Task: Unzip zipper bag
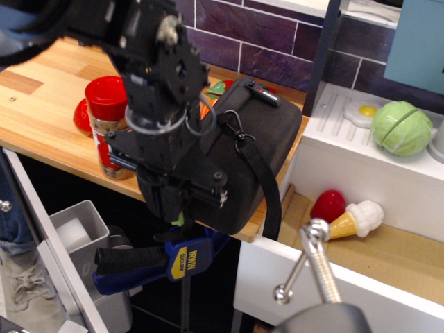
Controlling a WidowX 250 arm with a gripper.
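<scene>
Worktop [48, 118] of pale wood carries the black zipper bag [260, 149] right at its front edge, strap [260, 177] and metal clip draped over the top. The hand [173, 201] presses against the bag's near left corner, a bit of green zipper pull [178, 219] showing under it; I cannot tell whether it is clenched. A red-capped spice jar [107, 121] stands just behind the arm.

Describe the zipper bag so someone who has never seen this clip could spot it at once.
On the wooden counter, look at its front edge, behind the robot's claw. The zipper bag is the black rounded fabric case with a strap and metal clip, far bigger than the red-lidded spice jar to its left.
</scene>
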